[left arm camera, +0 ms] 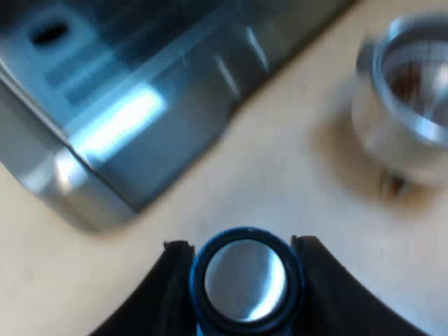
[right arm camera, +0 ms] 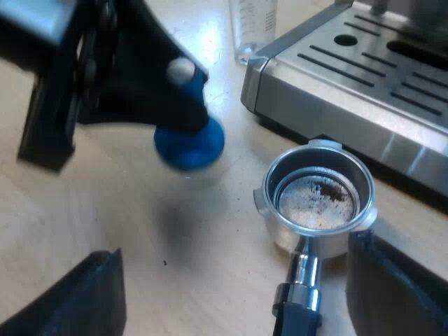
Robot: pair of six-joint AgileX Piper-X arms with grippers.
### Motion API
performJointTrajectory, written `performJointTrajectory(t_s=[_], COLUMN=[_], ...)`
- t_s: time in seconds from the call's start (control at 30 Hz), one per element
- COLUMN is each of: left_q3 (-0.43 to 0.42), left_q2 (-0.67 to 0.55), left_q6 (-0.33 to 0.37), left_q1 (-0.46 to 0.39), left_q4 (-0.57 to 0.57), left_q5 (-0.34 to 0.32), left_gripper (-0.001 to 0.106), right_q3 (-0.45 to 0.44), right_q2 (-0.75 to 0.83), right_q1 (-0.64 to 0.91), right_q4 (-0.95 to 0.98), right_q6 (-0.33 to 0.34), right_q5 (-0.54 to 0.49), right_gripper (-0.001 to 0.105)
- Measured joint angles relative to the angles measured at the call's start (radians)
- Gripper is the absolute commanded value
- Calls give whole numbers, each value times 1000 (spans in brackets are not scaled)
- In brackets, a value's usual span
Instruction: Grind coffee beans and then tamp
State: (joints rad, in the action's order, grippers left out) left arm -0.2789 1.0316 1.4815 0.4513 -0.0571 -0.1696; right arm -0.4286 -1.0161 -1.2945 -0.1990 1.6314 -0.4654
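Left gripper [left arm camera: 241, 246]: fingers closed on the blue tamper [left arm camera: 245, 280], clamping its handle, silver cap up and blue base down. In the right wrist view it hangs clear of the counter [right arm camera: 210, 280], with its shadow underneath. It sits beside the portafilter [right arm camera: 318, 241], near but not over it. My read: it's held upright so it can drop straight in, but it needs to come across over the basket [right arm camera: 269, 199] first.

The portafilter lies loose on the counter, mouth up, just beside the front edge of the espresso machine [right arm camera: 336, 98] below its drip tray [right arm camera: 392, 63]. Its handle [right arm camera: 299, 308] points away from the machine, toward the right gripper [right arm camera: 234, 257].

Right gripper: fingers spread wide, one on each side of the handle, and I can't see them touching anything. It looks staged to close on the handle and brace the portafilter against the tamping force.

Contents:
- Basket: a bare metal bottom with a small dark patch of leftover grounds toward the machine side. The level sits well below the rim, so the dose looks light to me. I'd check the grind step before pressing.
- Measuring glass [right arm camera: 253, 28]: stands far off by the machine's corner. I can't tell whether anything is in it.

Risk: the portafilter is unbraced and can skid or tip if the tamper lands off-centre.
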Motion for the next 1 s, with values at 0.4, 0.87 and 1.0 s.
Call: performJointTrajectory(t_s=[0.4,0.87,1.0], left_q3=[9,9,9], left_q2=[41,41,-10], left_q6=[0,0,0], left_q1=[0,0,0], left_q4=[25,36,33], left_q5=[-31,-69,-69], left_gripper=[23,66,66], right_q3=[0,0,0], right_q2=[0,0,0], right_q1=[0,0,0], right_q4=[0,0,2], right_q6=[-38,-46,-46], right_q5=[0,0,0], right_gripper=[67,67,67])
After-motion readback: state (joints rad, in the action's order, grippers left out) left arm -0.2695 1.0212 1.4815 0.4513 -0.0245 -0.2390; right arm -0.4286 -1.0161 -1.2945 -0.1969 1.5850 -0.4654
